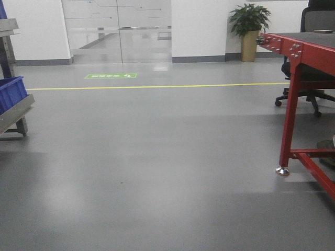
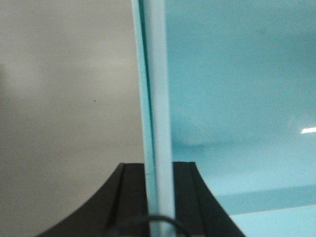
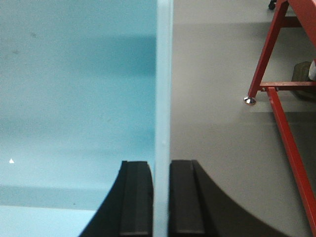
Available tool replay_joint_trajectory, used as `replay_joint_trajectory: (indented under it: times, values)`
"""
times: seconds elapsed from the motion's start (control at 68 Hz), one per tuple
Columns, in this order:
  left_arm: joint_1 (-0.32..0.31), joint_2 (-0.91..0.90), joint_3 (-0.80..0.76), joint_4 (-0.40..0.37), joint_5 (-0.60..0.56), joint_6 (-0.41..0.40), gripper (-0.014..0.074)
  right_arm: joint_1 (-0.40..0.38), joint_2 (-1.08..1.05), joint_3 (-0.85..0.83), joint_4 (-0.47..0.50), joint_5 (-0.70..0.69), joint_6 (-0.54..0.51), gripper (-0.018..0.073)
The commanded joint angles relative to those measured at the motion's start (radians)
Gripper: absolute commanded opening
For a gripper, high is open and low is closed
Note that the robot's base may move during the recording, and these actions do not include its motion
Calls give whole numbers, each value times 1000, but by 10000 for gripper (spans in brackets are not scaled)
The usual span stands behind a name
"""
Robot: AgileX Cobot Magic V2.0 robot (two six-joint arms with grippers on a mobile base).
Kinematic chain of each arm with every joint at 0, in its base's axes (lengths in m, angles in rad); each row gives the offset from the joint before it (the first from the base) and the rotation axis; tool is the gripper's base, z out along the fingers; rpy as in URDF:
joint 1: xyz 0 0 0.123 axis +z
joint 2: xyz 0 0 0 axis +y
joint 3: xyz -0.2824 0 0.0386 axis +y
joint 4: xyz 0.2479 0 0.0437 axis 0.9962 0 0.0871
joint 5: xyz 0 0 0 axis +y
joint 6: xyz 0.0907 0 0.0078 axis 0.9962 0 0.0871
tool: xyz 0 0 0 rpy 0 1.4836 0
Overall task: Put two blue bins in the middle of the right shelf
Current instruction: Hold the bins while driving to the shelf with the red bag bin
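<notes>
A pale cyan blue bin (image 2: 237,98) fills the right half of the left wrist view and the left half of the right wrist view (image 3: 74,89). My left gripper (image 2: 158,168) is shut on its upright wall (image 2: 159,74), one black finger on each side. A thin second cyan edge (image 2: 140,98) lies tight against that wall; I cannot tell whether it belongs to a nested second bin. My right gripper (image 3: 161,165) is shut on the opposite wall (image 3: 164,74). The bin hangs above grey floor. Bin and grippers are out of the front view, and the right shelf is out of view.
A red metal table (image 1: 298,49) stands at the right, its foot (image 1: 282,170) on the floor and its frame (image 3: 266,54) well clear of my right gripper. An office chair (image 1: 306,97) and a plant (image 1: 249,31) are behind. A grey rack with a dark blue bin (image 1: 10,94) is at the left.
</notes>
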Motion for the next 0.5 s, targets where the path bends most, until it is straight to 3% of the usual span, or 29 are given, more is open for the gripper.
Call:
replay_joint_trajectory:
  times: [0.0,0.486]
  values:
    - [2,-17,-16,66,-49,7,-111,-3,-22,-21,-73,-56,-13,-167]
    - [2,-17,-16,66,-49,7,-111,-3,-22,-21,-73,-56,-13,-167]
